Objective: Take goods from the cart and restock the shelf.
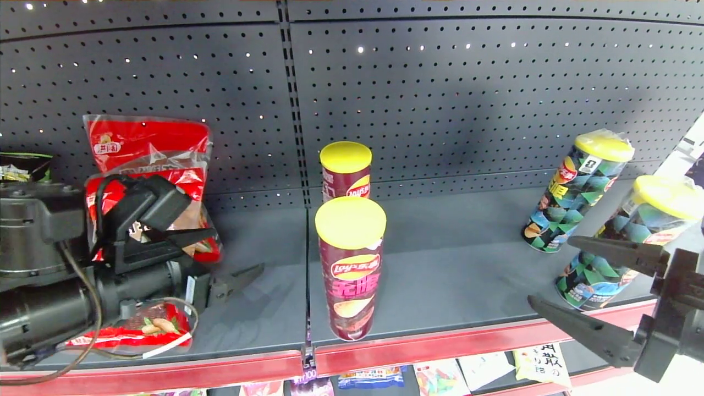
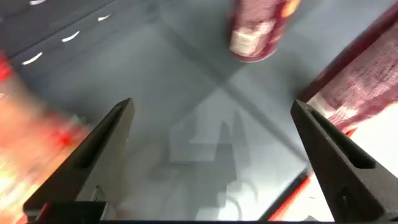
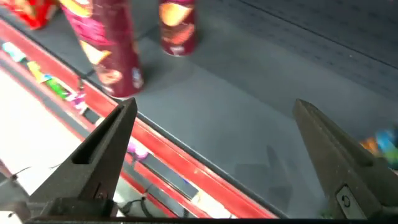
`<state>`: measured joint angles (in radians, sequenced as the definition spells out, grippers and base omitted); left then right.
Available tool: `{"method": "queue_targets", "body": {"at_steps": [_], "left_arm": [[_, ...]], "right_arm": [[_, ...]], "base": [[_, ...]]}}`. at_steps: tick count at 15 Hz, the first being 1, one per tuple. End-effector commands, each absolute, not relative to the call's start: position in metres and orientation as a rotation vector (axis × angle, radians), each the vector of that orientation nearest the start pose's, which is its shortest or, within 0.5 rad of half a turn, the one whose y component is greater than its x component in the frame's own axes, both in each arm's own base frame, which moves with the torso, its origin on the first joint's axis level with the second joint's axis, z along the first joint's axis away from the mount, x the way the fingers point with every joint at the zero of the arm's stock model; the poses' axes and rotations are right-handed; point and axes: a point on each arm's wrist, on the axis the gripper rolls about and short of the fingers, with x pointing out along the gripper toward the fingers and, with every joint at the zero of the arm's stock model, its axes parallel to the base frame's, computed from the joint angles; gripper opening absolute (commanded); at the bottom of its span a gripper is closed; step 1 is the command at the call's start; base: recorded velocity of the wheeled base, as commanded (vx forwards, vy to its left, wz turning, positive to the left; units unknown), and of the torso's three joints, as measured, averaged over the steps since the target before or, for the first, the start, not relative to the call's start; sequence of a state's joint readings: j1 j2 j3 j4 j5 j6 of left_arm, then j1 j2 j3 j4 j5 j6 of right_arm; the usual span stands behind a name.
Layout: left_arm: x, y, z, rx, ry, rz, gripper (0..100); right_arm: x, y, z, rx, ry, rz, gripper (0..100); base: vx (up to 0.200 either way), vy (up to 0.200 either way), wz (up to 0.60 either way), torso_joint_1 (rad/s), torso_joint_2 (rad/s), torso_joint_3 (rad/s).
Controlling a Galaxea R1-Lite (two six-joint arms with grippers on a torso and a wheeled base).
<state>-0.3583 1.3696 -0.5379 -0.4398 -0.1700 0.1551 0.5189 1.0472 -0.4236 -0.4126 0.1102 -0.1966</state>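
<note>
Head view puts both tools at the shelf [image 1: 451, 264] with nothing in either, so whatever you restock next is not yet in hand. The left tool [image 1: 239, 250] hangs low over the bare deck with its fingers spread wide, between the red snack bags and the front maroon can [image 1: 350, 269]. The right tool [image 1: 550, 269] is also spread wide, out in front of the shelf's red lip [image 1: 440, 344], with its upper finger crossing just in front of the front patterned can [image 1: 632, 223].

That can is your most likely casualty. It stands close to the lip and looks tilted, so a sideways swing of the right arm could probably tip it off the shelf or into the rear patterned can [image 1: 577, 192].

On the left, the arm is in front of the nearer red bag [image 1: 148, 327], and its cable loops in front of that bag. Pull back carelessly and you may drag the bag over the edge. The rear red bag [image 1: 146, 146] leans on the back panel right behind the wrist and could slump if brushed.

Watch the front maroon can too: tall, narrow and near the lip, it would likely topple at a light knock, taking the rear maroon can [image 1: 345, 170] with it if it falls backward.
</note>
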Motion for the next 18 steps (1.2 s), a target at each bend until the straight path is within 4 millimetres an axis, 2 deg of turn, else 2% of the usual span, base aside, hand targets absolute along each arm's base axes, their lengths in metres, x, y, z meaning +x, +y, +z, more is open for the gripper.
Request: {"method": "queue_targets", "body": {"at_steps": [1, 3, 4, 6, 9, 11, 14, 15, 16, 18], "left_arm": [[0.153, -0.06, 0.204, 0.192, 0.313, -0.487, 100], [0.132, -0.052, 0.214, 0.216, 0.357, -0.425, 100], [0.11, -0.042, 0.222, 0.232, 0.389, -0.373, 100], [0.084, -0.031, 0.223, 0.258, 0.374, -0.352, 100], [0.061, -0.018, 0.218, 0.285, 0.298, -0.186, 100], [0.052, -0.014, 0.212, 0.24, 0.291, -0.149, 100], [0.038, -0.008, 0.196, 0.237, 0.288, -0.131, 100], [0.033, -0.005, 0.191, 0.217, 0.3, -0.099, 100], [0.031, -0.004, 0.188, 0.199, 0.306, -0.076, 100], [0.016, 0.003, 0.167, 0.125, 0.349, 0.062, 100]], "right_arm": [[0.097, 0.05, 0.184, -0.222, 0.139, 0.579, 100], [0.087, 0.043, 0.178, -0.214, 0.13, 0.563, 100], [0.081, 0.037, 0.178, -0.196, 0.106, 0.521, 100], [0.079, 0.03, 0.181, -0.191, 0.084, 0.459, 100], [0.077, 0.025, 0.183, -0.191, 0.07, 0.401, 100], [0.073, 0.021, 0.182, -0.188, 0.057, 0.36, 100], [0.059, 0.013, 0.169, -0.188, 0.05, 0.29, 100], [0.051, 0.006, 0.162, -0.186, 0.081, 0.159, 100], [0.048, 0.004, 0.16, -0.184, 0.097, 0.12, 100], [0.019, 0.0, 0.142, -0.166, 0.163, 0.022, 100]], "base": [[0.0, 0.0, 0.0, 0.0, 0.0, 0.0], [0.0, 0.0, 0.0, 0.0, 0.0, 0.0], [0.0, 0.0, 0.0, 0.0, 0.0, 0.0], [0.0, 0.0, 0.0, 0.0, 0.0, 0.0], [0.0, 0.0, 0.0, 0.0, 0.0, 0.0], [0.0, 0.0, 0.0, 0.0, 0.0, 0.0], [0.0, 0.0, 0.0, 0.0, 0.0, 0.0], [0.0, 0.0, 0.0, 0.0, 0.0, 0.0], [0.0, 0.0, 0.0, 0.0, 0.0, 0.0], [0.0, 0.0, 0.0, 0.0, 0.0, 0.0]]}}
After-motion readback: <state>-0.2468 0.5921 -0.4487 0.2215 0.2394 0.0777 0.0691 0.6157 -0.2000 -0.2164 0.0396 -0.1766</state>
